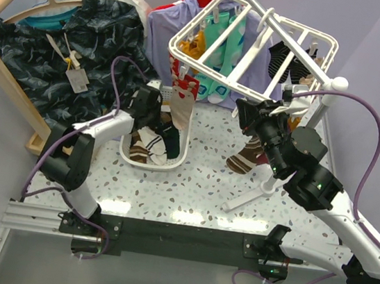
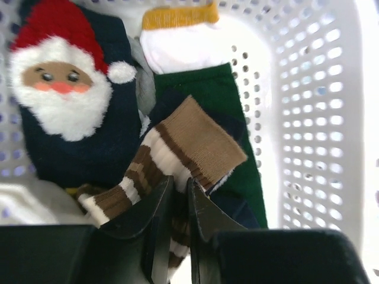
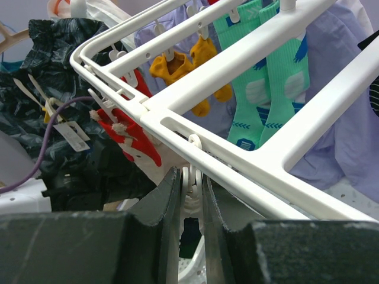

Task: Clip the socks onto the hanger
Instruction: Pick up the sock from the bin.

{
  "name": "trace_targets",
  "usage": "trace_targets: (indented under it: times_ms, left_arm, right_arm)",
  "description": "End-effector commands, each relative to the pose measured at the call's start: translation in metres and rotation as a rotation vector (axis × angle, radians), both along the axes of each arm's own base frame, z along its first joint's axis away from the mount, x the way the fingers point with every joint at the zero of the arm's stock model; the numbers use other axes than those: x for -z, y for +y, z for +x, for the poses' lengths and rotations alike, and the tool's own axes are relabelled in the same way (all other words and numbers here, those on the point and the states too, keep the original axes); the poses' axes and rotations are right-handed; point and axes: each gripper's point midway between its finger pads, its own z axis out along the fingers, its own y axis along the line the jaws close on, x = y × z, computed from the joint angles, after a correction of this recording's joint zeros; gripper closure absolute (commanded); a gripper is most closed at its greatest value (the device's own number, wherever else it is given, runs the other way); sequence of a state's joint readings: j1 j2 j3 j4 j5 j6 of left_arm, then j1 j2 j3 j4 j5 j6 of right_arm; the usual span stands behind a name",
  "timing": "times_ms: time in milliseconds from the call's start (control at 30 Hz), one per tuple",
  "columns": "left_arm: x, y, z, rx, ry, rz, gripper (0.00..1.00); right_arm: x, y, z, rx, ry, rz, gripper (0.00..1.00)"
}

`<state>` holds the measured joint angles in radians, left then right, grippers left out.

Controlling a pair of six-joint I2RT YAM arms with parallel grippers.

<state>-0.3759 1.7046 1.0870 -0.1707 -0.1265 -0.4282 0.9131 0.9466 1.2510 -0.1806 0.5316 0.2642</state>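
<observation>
Presently the left claw (image 2: 177, 220) is pressed nearly together, pinching the brown sock with cream stripes (image 2: 189, 145) at its striped section behind the plain cuff. The sock's long axis runs from the claw up and to the right, across other socks inside the white perforated plastic basket (image 2: 308, 118). The right claw (image 3: 189, 207) is closed on a small white clip (image 3: 189, 180) beneath the white plastic grid hanger (image 3: 254, 157). That clip lies above and right of the left claw, so the sock should probably be lifted towards it.
</observation>
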Motion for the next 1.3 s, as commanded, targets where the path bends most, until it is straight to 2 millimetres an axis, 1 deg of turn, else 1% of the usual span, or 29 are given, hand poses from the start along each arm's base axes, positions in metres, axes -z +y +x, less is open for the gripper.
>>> trace_targets:
  times_ms: [0,33,67,200,300,333,400,433,500,533,600,633,700,767,800,833,900,933,1000,1033,1100,1133,1167,1200,1233,1267]
  left_arm:
    - [-0.049,0.004,0.009,-0.036,-0.140,-0.066,0.81]
    - [-0.055,0.005,0.008,-0.040,-0.156,-0.074,0.83]
    - [-0.055,0.006,0.007,-0.048,-0.160,-0.080,0.85]
    - [-0.058,0.012,0.005,-0.070,-0.174,-0.090,0.88]
    - [-0.073,0.014,0.006,-0.076,-0.217,-0.107,0.98]
    - [-0.087,0.014,0.006,-0.076,-0.249,-0.117,1.00]
    - [-0.106,0.016,0.006,-0.073,-0.295,-0.121,1.00]
    - [-0.124,0.017,0.004,-0.072,-0.335,-0.134,1.00]
    - [-0.146,0.016,0.002,-0.053,-0.391,-0.146,1.00]
    - [-0.163,0.017,-0.002,-0.047,-0.432,-0.161,1.00]
    - [-0.184,0.015,-0.006,-0.019,-0.481,-0.175,1.00]
    - [-0.201,0.016,-0.010,-0.011,-0.521,-0.188,1.00]
    - [-0.221,0.018,-0.015,-0.004,-0.568,-0.196,1.00]
    - [-0.248,0.024,-0.022,-0.014,-0.630,-0.197,1.00]
    - [-0.256,0.026,-0.025,-0.013,-0.647,-0.197,1.00]
    - [-0.274,0.028,-0.030,-0.011,-0.683,-0.201,1.00]
    - [-0.285,0.032,-0.036,-0.006,-0.700,-0.182,1.00]
    - [-0.298,0.034,-0.042,-0.003,-0.730,-0.186,1.00]
    - [-0.308,0.035,-0.050,0.015,-0.761,-0.189,1.00]
    - [-0.316,0.036,-0.057,0.024,-0.786,-0.200,1.00]
    - [-0.330,0.034,-0.068,0.053,-0.829,-0.228,1.00]
    - [-0.333,0.032,-0.071,0.064,-0.840,-0.238,1.00]
    - [-0.339,0.027,-0.076,0.098,-0.853,-0.258,1.00]
    - [-0.347,0.027,-0.084,0.116,-0.878,-0.272,1.00]
    - [-0.349,0.019,-0.091,0.167,-0.886,-0.302,1.00]
    - [-0.357,0.015,-0.097,0.197,-0.919,-0.324,1.00]
  right_arm:
    - [-0.010,-0.002,-0.005,-0.019,-0.014,0.012,0.94]
    - [-0.009,-0.001,-0.004,-0.022,-0.013,0.012,0.94]
    - [-0.011,-0.001,-0.005,-0.022,-0.015,0.013,0.94]
    - [-0.013,-0.002,-0.005,-0.021,-0.019,0.014,0.94]
    - [-0.013,-0.001,-0.005,-0.021,-0.021,0.009,0.94]
    - [-0.012,-0.001,-0.005,-0.021,-0.019,0.008,0.94]
    - [-0.015,-0.002,-0.005,-0.021,-0.024,0.013,0.94]
    - [-0.015,-0.002,-0.005,-0.021,-0.025,0.012,0.94]
    - [-0.016,-0.003,-0.005,-0.019,-0.027,0.017,0.94]
    - [-0.016,-0.003,-0.005,-0.019,-0.027,0.015,0.94]
    - [-0.017,-0.003,-0.006,-0.019,-0.028,0.016,0.94]
    - [-0.018,-0.003,-0.006,-0.020,-0.032,0.018,0.94]
    - [-0.019,-0.004,-0.007,-0.020,-0.033,0.020,0.94]
    - [-0.019,-0.003,-0.006,-0.022,-0.032,0.021,0.94]
    - [-0.020,-0.004,-0.006,-0.021,-0.034,0.023,0.94]
    - [-0.020,-0.004,-0.006,-0.020,-0.035,0.022,0.94]
    - [-0.020,-0.005,-0.006,-0.016,-0.035,0.021,0.94]
    - [-0.020,-0.005,-0.006,-0.015,-0.036,0.021,0.94]
    - [-0.021,-0.006,-0.007,-0.014,-0.038,0.023,0.94]
    - [-0.021,-0.006,-0.006,-0.012,-0.037,0.022,0.94]
    - [-0.021,-0.006,-0.006,-0.014,-0.040,0.023,0.94]
    - [-0.021,-0.006,-0.006,-0.014,-0.039,0.025,0.94]
    - [-0.022,-0.005,-0.006,-0.016,-0.039,0.026,0.94]
    - [-0.023,-0.005,-0.007,-0.017,-0.040,0.027,0.94]
    - [-0.024,-0.005,-0.007,-0.018,-0.042,0.028,0.94]
    - [-0.025,-0.006,-0.007,-0.018,-0.045,0.029,0.94]
